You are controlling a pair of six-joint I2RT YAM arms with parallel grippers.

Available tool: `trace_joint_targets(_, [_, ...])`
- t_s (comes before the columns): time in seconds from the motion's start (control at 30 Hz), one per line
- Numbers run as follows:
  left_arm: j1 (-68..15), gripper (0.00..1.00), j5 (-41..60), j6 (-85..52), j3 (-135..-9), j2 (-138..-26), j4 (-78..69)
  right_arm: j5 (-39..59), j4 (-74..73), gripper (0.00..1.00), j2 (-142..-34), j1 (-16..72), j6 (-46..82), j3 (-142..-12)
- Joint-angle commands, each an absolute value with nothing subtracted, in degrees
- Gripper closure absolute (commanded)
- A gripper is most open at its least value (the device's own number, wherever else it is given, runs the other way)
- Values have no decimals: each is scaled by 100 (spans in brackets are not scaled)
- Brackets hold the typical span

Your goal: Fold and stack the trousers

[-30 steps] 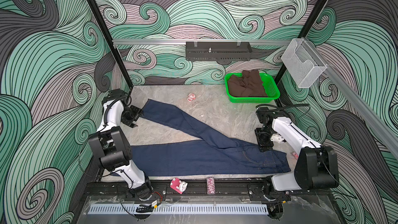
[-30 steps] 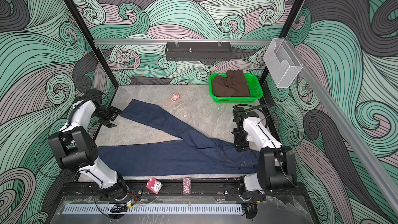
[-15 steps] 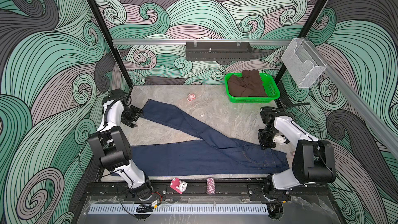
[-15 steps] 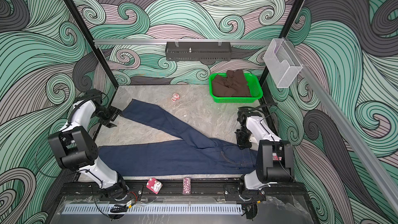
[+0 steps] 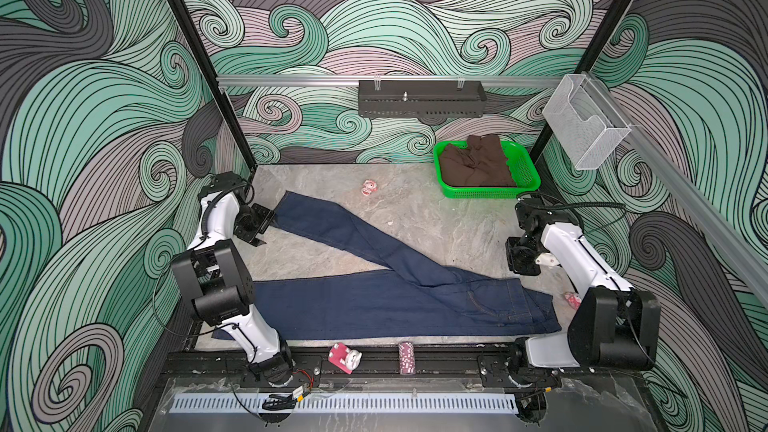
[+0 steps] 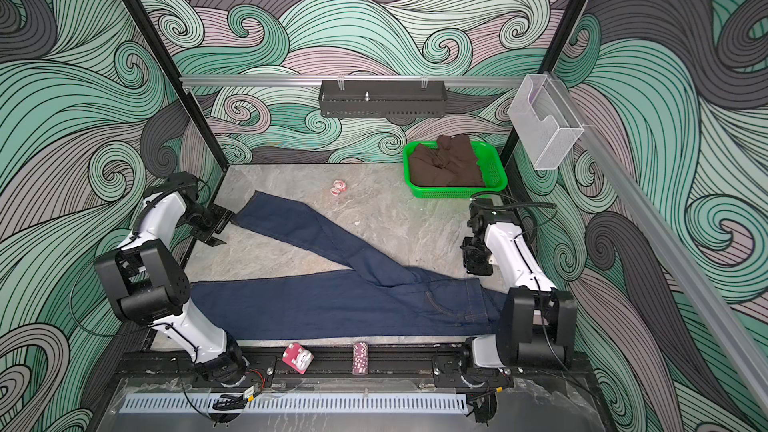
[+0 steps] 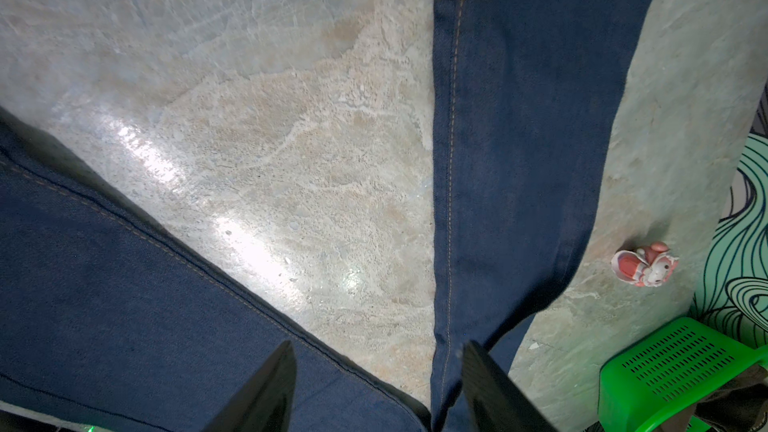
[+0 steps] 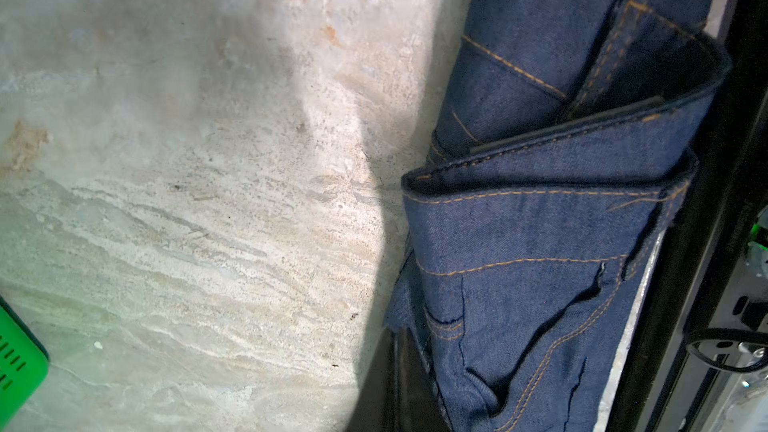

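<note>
Navy denim trousers (image 5: pixel 374 305) lie along the tabletop's (image 5: pixel 436 222) front edge, waist at right edge; left gripper (image 7: pixel 378 351) released, right gripper (image 5: pixel 522 270) closed at their back edge.

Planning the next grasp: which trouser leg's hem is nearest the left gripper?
The diagonal leg reaching back left; the other leg lies straight across the front.

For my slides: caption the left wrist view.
Open left gripper above trousers, legs splayed on table; pink toy, green basket nearby.
</note>
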State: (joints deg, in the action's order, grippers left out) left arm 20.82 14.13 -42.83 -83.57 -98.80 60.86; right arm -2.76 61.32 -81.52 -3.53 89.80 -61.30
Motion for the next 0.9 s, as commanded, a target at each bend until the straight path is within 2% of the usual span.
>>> trace_joint_targets(0.0, [2091, 34, 1319, -4280, -8570, -9933, 6231, -300, 6415, 55, -8275, -391, 8902, -6110])
trace_joint_targets(0.13, [2089, 34, 1323, -4272, -8558, -9921, 6225, -277, 6419, 41, -8415, -456, 8947, -5865])
trace_joint_targets(0.4, [2092, 34, 1327, -4263, -8572, -9906, 6220, -300, 6387, 44, -8733, -730, 8798, -5600])
trace_joint_targets(0.5, [2090, 34, 1319, -4256, -8569, -9903, 6216, -246, 6299, 54, -8745, -762, 8797, -5538])
trace_joint_targets(0.77, [2090, 34, 1313, -4263, -8605, -9939, 6233, -172, 6306, 97, -8578, -844, 8749, -5692])
trace_joint_targets(0.87, [2092, 34, 1308, -4254, -8665, -9971, 6261, -149, 6316, 100, -8364, -896, 8771, -5833])
